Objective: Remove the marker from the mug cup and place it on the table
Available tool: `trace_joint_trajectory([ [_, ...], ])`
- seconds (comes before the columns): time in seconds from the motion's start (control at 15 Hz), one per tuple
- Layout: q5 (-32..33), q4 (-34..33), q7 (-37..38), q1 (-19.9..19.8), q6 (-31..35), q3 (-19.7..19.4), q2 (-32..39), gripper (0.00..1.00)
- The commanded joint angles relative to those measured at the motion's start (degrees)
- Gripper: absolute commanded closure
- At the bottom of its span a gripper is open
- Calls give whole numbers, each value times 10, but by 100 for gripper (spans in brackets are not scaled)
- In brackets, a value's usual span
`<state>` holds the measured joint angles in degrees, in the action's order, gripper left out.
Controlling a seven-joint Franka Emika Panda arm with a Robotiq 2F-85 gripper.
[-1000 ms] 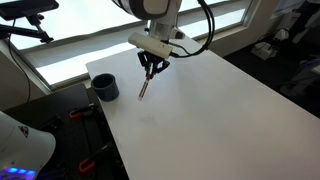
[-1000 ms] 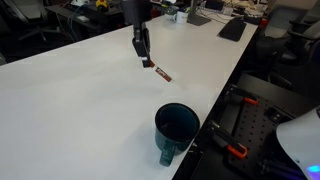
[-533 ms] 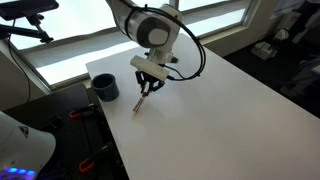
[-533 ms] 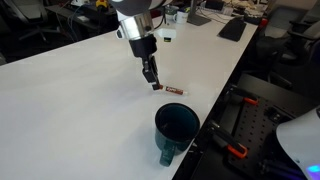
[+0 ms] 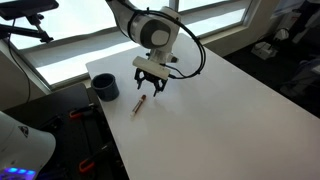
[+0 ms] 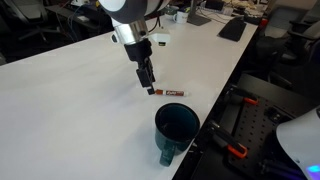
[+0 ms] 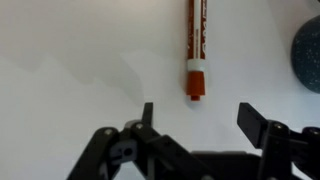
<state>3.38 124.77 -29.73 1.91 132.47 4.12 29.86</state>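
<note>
A red-brown marker [image 7: 196,50] lies flat on the white table [image 5: 220,110]. It is out of the dark blue mug cup [image 5: 105,87], a little to its right and not touching it. The gripper [image 7: 198,115] hangs just above, jaws spread wide and empty, which suggests a release. In the wrist view the marker's long axis runs straight away from the jaws, with one end just beyond them.

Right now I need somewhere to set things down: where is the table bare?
The broad table stretch beyond the marker, away from the mug, is bare. Crowded: the table edge where mug, marker and open pincer cluster.
</note>
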Motion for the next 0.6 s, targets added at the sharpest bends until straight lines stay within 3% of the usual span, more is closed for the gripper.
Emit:
trace_joint_trajectory([
  [0.0,12,-1,23,-4,-1,17,-13,0],
  [0.53,6,-8,8,-8,-2,35,-16,0],
])
